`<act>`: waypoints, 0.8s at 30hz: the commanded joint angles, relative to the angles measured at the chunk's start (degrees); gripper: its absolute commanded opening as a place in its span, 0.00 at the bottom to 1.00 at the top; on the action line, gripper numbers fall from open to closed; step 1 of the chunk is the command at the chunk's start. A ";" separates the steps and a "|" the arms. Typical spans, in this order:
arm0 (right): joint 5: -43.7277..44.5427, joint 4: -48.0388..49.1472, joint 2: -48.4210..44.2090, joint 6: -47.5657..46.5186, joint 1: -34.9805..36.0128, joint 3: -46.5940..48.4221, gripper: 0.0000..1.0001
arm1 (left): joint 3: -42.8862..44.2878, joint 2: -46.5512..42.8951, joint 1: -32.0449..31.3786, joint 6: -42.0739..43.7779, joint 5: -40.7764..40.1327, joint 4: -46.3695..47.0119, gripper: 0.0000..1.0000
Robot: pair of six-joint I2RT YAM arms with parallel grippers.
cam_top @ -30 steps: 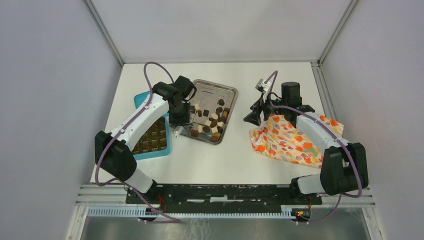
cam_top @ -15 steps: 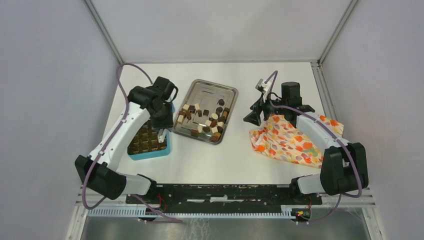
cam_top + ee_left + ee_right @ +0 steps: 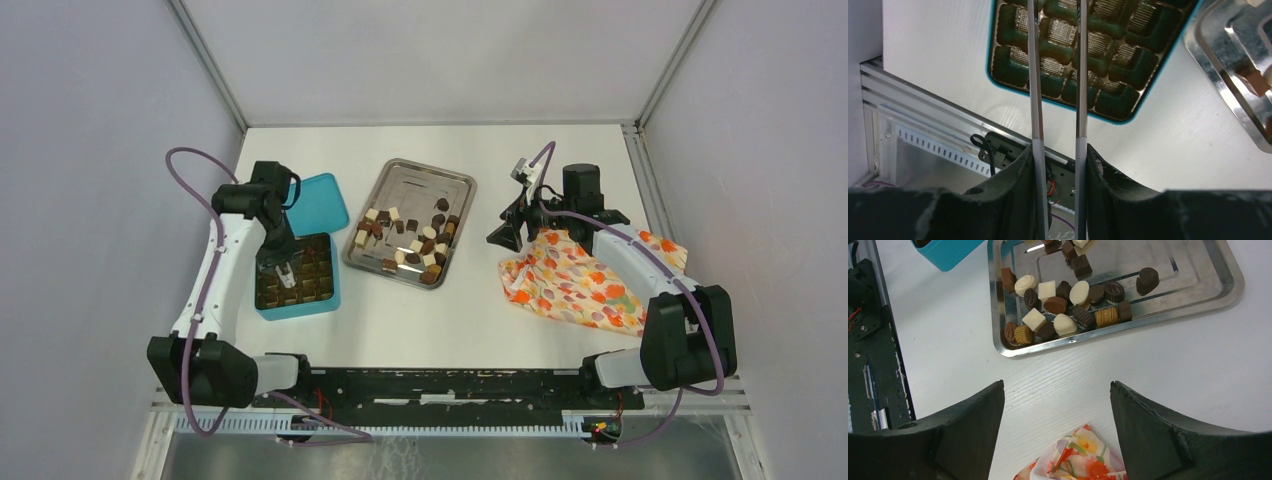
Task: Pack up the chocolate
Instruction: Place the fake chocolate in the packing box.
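white table [image 3: 450, 320]: right jaws spread beside cloth [image 3: 580, 285]; left jaws over box [image 3: 300, 308], state unclear.

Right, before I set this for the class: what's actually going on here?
The left gripper hangs over the teal compartmented box, its thin fingers pointing down at the compartments; whether they hold a piece can't be told. The chocolates lie loose in the steel tray. The right gripper is open and holds nothing, beside the floral cloth.
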 commanded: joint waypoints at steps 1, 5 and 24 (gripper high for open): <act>-1.36 2.03 -0.52 0.07 -0.19 -0.50 0.83 | -1.14 -0.87 2.87 4.35 -3.81 3.84 0.02; -1.44 1.94 -0.67 -0.02 -0.15 -0.46 0.83 | -0.93 0.21 3.94 5.18 -3.99 6.03 0.04; -1.36 1.67 -0.53 -0.37 -0.18 -0.46 0.83 | -5.12 2.66 4.34 5.36 -1.72 7.04 0.26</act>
